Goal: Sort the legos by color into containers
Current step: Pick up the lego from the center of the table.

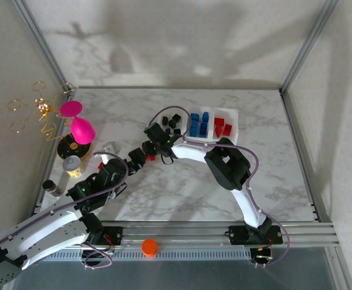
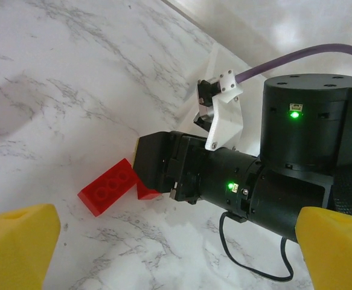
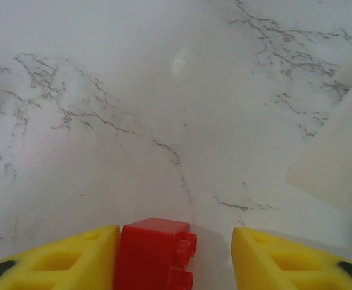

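Note:
Three white trays stand in a row at the back: one with black legos [image 1: 174,122], one with blue legos [image 1: 200,124], one with red legos [image 1: 223,128]. My right gripper [image 1: 153,151] [image 3: 176,257] is down on the marble in front of the black tray, half open. A small red lego [image 3: 154,254] [image 1: 152,157] lies between its fingers, against the left finger [image 3: 61,260], with a gap to the right one. My left gripper [image 1: 136,159] [image 2: 176,241] is open just beside it. A longer red lego [image 2: 106,186] lies flat next to the right gripper's black body [image 2: 163,163].
A pink goblet ornament [image 1: 81,125], a gold wire ornament [image 1: 40,109] and a grey canister [image 1: 72,164] stand at the left edge. An orange cap [image 1: 150,246] sits on the front rail. A tray's corner [image 3: 339,163] is close on the right.

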